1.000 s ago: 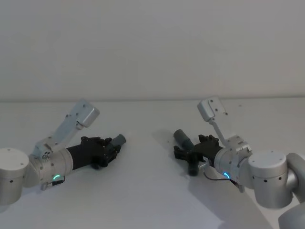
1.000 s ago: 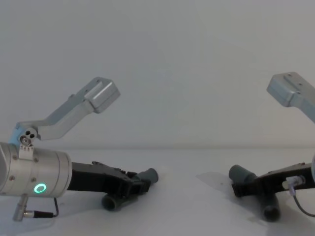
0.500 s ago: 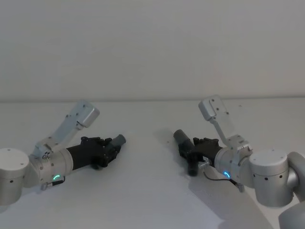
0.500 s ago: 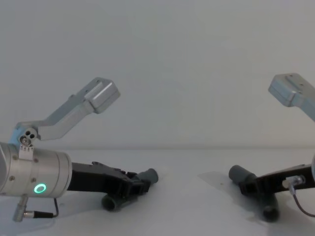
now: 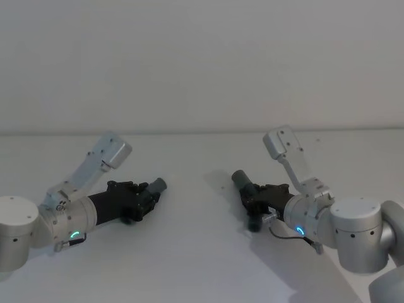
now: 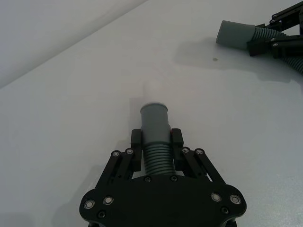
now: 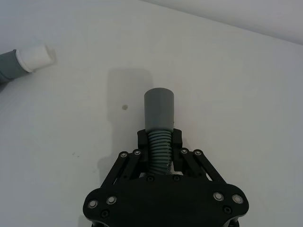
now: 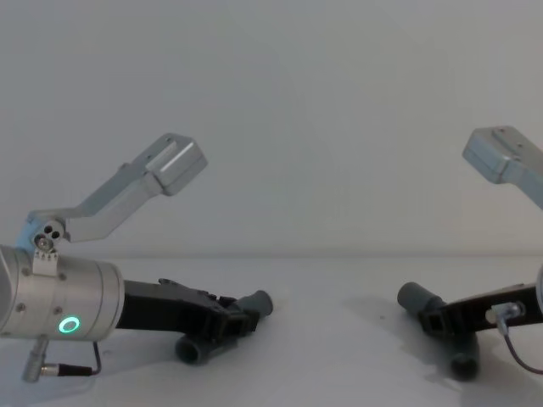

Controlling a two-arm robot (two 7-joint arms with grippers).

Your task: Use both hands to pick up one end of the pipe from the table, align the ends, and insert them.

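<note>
Two pipe pieces are held apart over the white table point(image 5: 196, 252). My left gripper point(image 5: 146, 197) is shut on the ribbed hose of the left piece point(image 5: 158, 185). In the left wrist view its fingers point(image 6: 136, 138) clamp the ribs just behind the grey cuff point(image 6: 155, 122), which ends in a narrower whitish tip. My right gripper point(image 5: 254, 197) is shut on the right piece point(image 5: 240, 180), pinching the ribs behind a plain grey cuff point(image 7: 159, 109). Both cuffs point toward the table's middle, with a wide gap between them. In the chest view each hose's back end point(image 8: 188, 349) point(image 8: 462, 365) hangs down near the table.
Silver arm links rise behind both grippers point(image 8: 161, 170) point(image 8: 501, 157). A plain wall stands behind the table's far edge point(image 5: 202, 132). A small dark speck point(image 7: 125, 107) marks the table by the right cuff's shadow.
The right gripper's fingers have closed onto the right pipe piece, and that piece has shifted slightly. The left arm and its piece have not moved.
</note>
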